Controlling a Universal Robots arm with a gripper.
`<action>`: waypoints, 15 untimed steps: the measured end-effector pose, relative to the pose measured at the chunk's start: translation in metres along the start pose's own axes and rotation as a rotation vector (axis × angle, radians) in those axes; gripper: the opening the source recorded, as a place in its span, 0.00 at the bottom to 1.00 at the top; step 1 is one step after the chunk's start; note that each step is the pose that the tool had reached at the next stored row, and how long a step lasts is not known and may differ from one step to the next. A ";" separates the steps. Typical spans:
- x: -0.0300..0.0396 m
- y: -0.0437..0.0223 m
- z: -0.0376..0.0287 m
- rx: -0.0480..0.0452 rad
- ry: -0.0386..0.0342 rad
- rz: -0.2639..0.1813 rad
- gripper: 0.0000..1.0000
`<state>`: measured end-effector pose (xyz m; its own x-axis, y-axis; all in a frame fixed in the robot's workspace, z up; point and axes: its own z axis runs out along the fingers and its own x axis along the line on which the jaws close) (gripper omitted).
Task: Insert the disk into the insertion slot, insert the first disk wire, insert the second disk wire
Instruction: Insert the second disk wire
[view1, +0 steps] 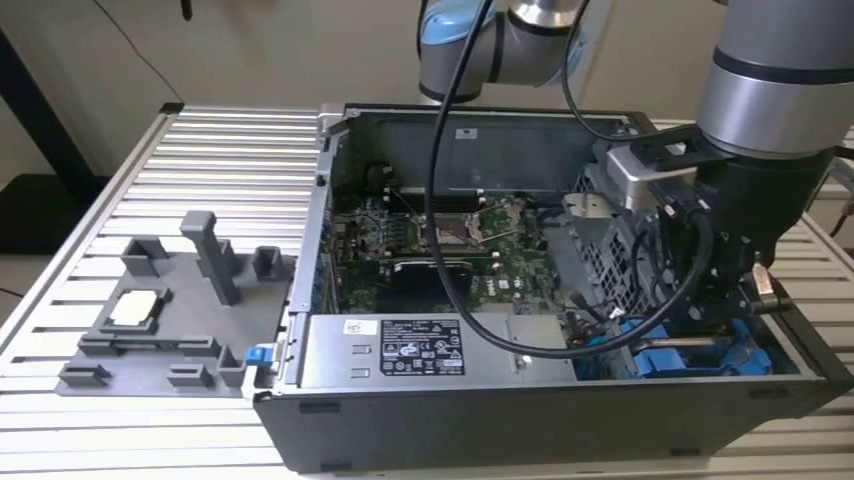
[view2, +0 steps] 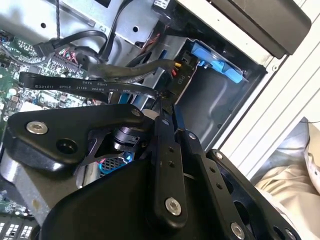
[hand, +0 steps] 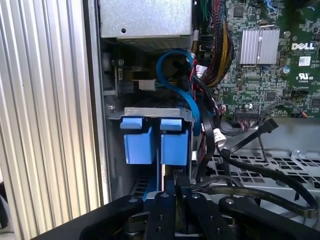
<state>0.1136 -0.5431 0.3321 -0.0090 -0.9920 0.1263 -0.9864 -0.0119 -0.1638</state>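
The disk's blue carrier (hand: 155, 140) sits pushed into the insertion slot (view2: 220, 107), a grey metal bay in the case's front corner at the exterior view's right; the carrier (view1: 694, 358) also appears under the arm in the exterior view. A plug with red and yellow leads (view2: 178, 70) meets the disk's blue edge (view2: 215, 62). My gripper (view2: 166, 111) hangs just off that edge, its fingers drawn together on the end of a flat black disk wire (view2: 85, 85). In the first wrist view the gripper (hand: 174, 186) is right below the blue tabs.
A blue cable (hand: 175, 82) loops beside the bay, with bundled black wires (hand: 215, 135) close by. The black-labelled power-supply box (view1: 414, 348) lies along the case front. The motherboard (view1: 441, 235) fills the case floor. A grey fixture (view1: 174, 310) stands on the slatted table at the exterior view's left.
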 end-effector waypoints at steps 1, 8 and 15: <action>0.0000 0.0000 0.0000 0.0000 -0.0006 0.000 0.16; 0.0006 -0.0008 -0.0049 -0.0002 -0.0027 0.001 0.24; 0.0046 -0.0060 -0.0358 -0.0002 -0.0022 0.000 0.24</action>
<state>0.1136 -0.5431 0.3687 -0.0091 -0.9922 0.1241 -0.9865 -0.0115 -0.1636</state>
